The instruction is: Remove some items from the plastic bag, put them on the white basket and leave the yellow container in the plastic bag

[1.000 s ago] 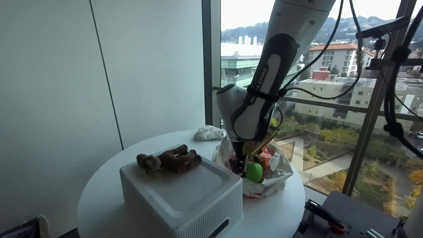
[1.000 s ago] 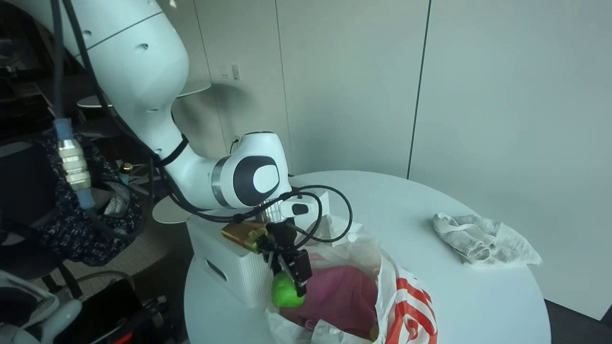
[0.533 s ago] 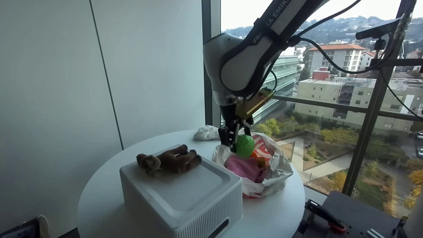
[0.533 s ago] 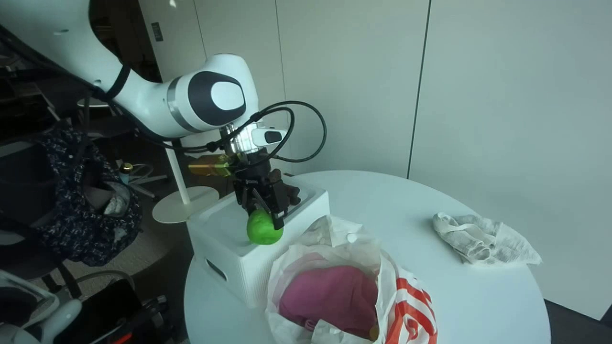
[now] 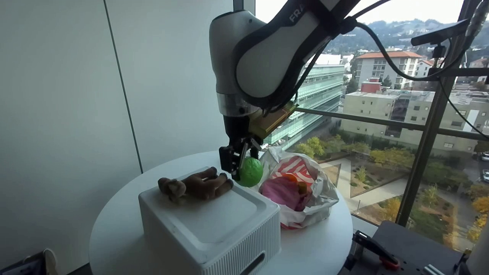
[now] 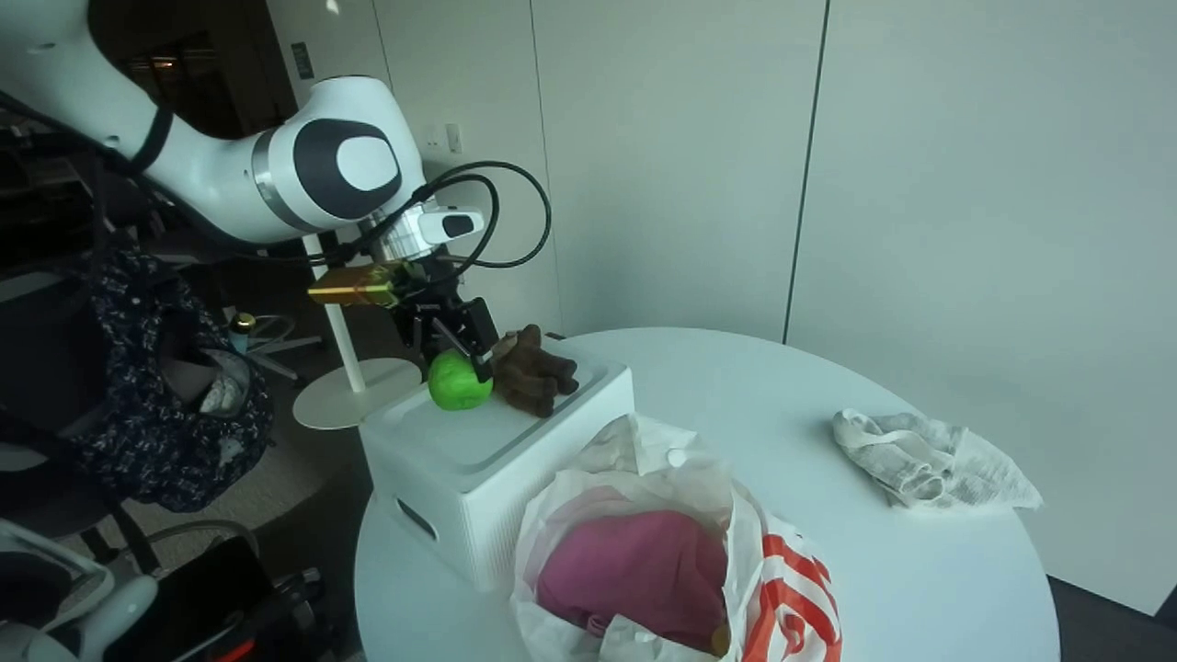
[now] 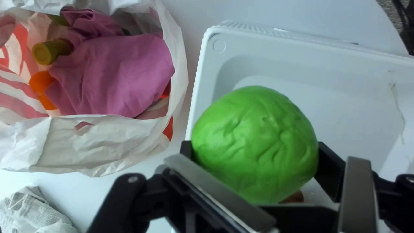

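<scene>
My gripper (image 5: 246,168) is shut on a wrinkled green ball (image 5: 250,172); in the wrist view the fingers press both sides of the ball (image 7: 255,139). It holds the ball over the upturned white basket (image 6: 432,460), near the brown plush toy (image 6: 535,372) lying on top. The open plastic bag (image 5: 326,194) stands beside the basket. Inside the bag are a pink cloth (image 7: 119,71), a yellow container (image 7: 48,53) partly under the cloth, and an orange item (image 7: 40,85). The bag's bottom is hidden.
A crumpled white cloth (image 6: 929,460) lies on the round white table (image 6: 919,570). A window stands behind the table in an exterior view. A dark bag (image 6: 175,368) sits on a chair beyond the table.
My gripper has lifted the green ball up out of the plastic bag and carried it sideways over the white basket. The plush toy, the bag and its other contents stay in place.
</scene>
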{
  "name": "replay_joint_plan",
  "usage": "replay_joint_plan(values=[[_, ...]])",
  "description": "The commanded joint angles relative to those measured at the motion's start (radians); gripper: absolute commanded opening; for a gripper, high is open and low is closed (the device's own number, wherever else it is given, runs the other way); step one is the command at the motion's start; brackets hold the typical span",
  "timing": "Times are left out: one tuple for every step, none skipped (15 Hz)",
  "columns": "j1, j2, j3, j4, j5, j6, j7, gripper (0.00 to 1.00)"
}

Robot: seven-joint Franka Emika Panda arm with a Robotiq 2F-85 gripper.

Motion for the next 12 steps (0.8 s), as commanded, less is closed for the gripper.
replay_joint_plan(values=[[-0.008, 0.071, 0.035, -0.007, -0.019, 0.100, 0.006, 0.64], [-0.007, 0.092, 0.039, -0.006, -0.031, 0.120, 0.016, 0.64], [-0.005, 0.116, 0.042, -0.001, -0.043, 0.140, 0.023, 0.64], [-0.003, 0.137, 0.043, 0.004, -0.059, 0.163, 0.029, 0.64], [0.001, 0.157, 0.043, 0.010, -0.082, 0.188, 0.040, 0.64], [0.004, 0.176, 0.041, 0.017, -0.106, 0.206, 0.053, 0.64], [0.008, 0.195, 0.037, 0.024, -0.140, 0.228, 0.071, 0.64], [0.012, 0.210, 0.031, 0.030, -0.165, 0.242, 0.080, 0.64], [0.018, 0.228, 0.026, 0.041, -0.195, 0.253, 0.099, 0.64], [0.023, 0.241, 0.021, 0.048, -0.217, 0.263, 0.115, 0.64], [0.027, 0.253, 0.018, 0.055, -0.228, 0.269, 0.127, 0.97], [0.032, 0.261, 0.014, 0.060, -0.237, 0.270, 0.135, 0.98]])
